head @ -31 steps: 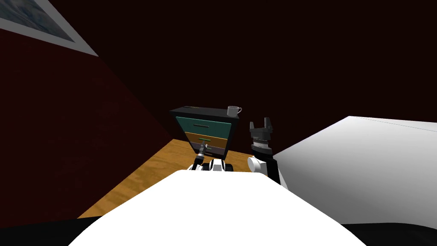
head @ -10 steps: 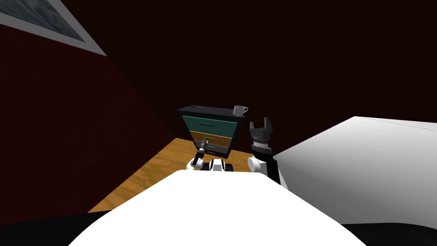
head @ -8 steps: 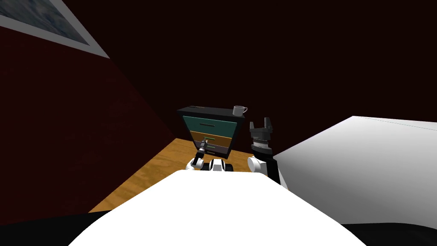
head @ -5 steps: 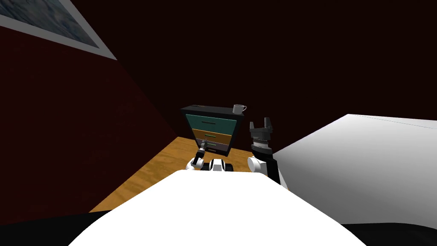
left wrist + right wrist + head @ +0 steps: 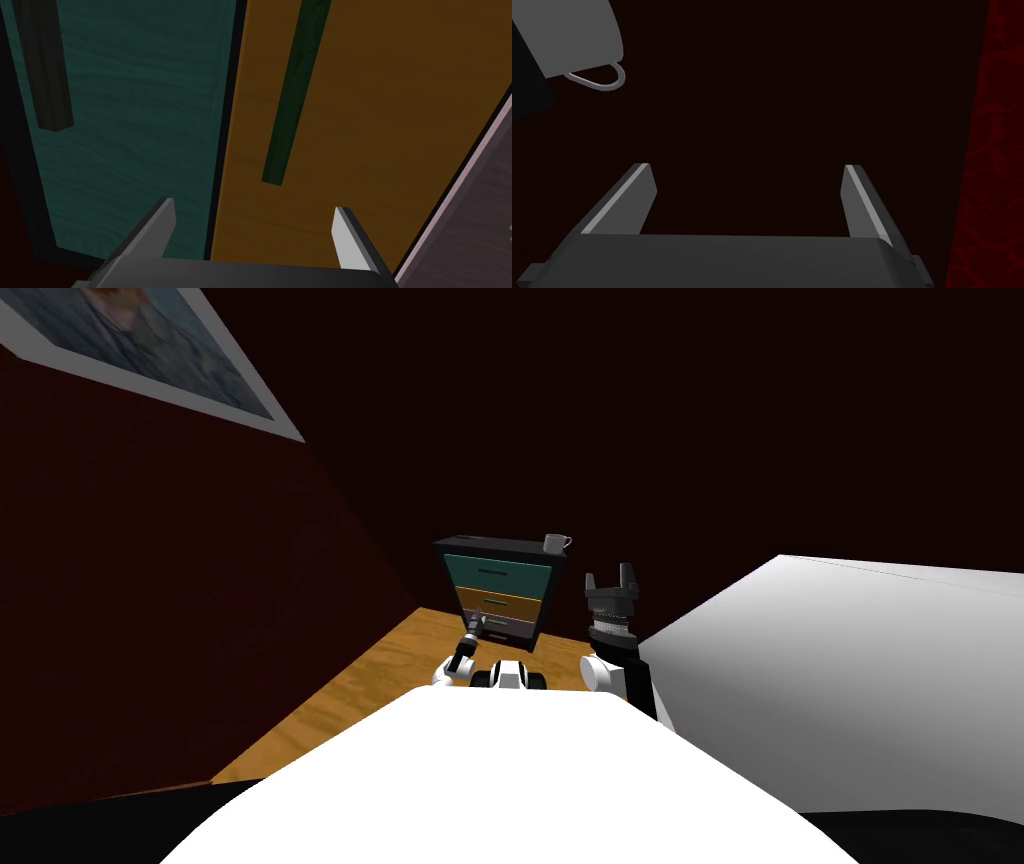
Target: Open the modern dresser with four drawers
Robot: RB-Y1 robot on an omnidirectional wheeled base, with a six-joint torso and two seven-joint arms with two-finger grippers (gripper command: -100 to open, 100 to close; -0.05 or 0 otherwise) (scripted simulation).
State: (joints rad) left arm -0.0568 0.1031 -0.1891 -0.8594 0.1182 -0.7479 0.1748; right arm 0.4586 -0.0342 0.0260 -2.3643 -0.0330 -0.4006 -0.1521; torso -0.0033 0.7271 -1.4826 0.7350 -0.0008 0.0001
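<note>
The dresser [image 5: 497, 591] has a black frame and stands against the dark wall. Its drawer fronts run teal, orange and purple-grey from the top down. My left gripper [image 5: 476, 630] is low in front of it, open and holding nothing. In the left wrist view the left gripper [image 5: 255, 220] faces the seam between the teal front [image 5: 130, 130] and the orange front [image 5: 380, 125], a short way off them. The orange drawer's dark green handle [image 5: 290, 95] lies ahead of the fingers, untouched. My right gripper [image 5: 611, 581] is raised to the dresser's right, open and empty.
A grey mug [image 5: 556, 544] stands on the dresser's right top corner and is also in the right wrist view as the mug [image 5: 567, 35]. A white bed [image 5: 850, 668] lies to the right. Wooden floor [image 5: 370, 688] runs between the dark red wall [image 5: 150, 608] and the bed.
The whole head view has shifted: I have drawn back and turned, so the dresser looks smaller and further right, and more of the wall picture is in view. My right arm keeps its pose, but my left elbow has moved further out to the left.
</note>
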